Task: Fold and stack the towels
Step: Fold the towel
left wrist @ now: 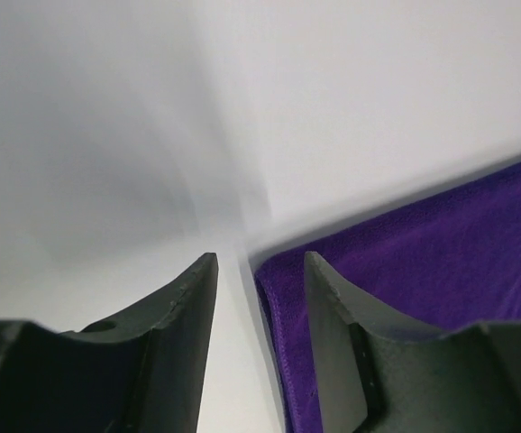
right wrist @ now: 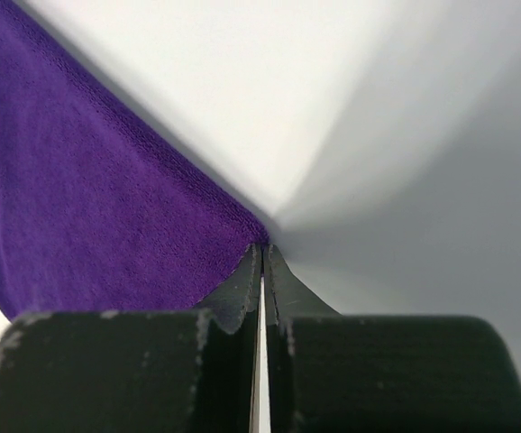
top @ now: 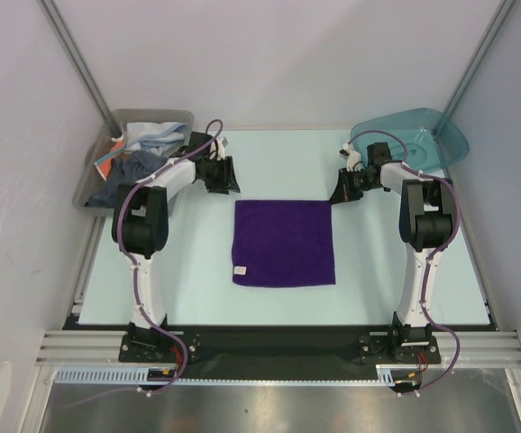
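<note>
I judge nothing is folded yet: the purple towel [top: 283,242] lies flat, right of the grey bin [top: 89,185], which holds the other towels [top: 143,149]. My left gripper [top: 226,183] gapes beside the bin. My right gripper [top: 338,193], farther right, is closed; I cannot tell whether it pinches cloth.

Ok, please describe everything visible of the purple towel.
The purple towel is a soft, fuzzy square cloth, spread flat and unfolded on the pale table. A small white tag sits by its near left corner. The right fingers are shut on its far right corner; the open left fingers stand at its far left corner.
</note>
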You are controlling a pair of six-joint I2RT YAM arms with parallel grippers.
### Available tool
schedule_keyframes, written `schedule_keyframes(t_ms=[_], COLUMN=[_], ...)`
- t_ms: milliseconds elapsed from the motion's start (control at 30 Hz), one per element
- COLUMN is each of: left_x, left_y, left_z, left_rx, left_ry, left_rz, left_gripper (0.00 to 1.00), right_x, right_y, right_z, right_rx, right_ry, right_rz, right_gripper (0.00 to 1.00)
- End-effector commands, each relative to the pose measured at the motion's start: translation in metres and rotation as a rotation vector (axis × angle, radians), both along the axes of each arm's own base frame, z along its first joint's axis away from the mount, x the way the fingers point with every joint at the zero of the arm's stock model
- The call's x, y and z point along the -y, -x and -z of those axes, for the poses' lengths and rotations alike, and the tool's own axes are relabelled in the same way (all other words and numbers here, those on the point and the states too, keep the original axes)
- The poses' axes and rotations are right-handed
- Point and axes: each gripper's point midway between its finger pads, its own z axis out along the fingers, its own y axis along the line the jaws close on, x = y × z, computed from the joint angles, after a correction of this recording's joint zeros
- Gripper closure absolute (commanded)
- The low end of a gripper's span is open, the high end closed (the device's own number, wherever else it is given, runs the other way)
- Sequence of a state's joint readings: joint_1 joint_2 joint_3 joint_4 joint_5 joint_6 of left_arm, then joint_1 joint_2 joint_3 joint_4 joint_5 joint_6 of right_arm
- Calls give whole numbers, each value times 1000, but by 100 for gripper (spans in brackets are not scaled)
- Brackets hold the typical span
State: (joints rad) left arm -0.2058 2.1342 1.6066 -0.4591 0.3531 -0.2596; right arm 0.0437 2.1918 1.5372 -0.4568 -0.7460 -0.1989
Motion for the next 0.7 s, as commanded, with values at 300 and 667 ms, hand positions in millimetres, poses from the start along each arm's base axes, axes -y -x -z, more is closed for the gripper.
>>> schedule_keyframes(t_ms=[300, 667], left_x=[7, 8], left_y=[13, 25], left_z=[28, 27], left_rx=[-41, -64], left_ry=[-59, -68], left_rz=[101, 93], left_gripper=[57, 59], right_x=[1, -1], right_y=[-14, -14], right_z=[-11, -10], right_rx=[46, 42], right_ry=[-11, -11], right_rz=[13, 12], right_gripper=[100, 100])
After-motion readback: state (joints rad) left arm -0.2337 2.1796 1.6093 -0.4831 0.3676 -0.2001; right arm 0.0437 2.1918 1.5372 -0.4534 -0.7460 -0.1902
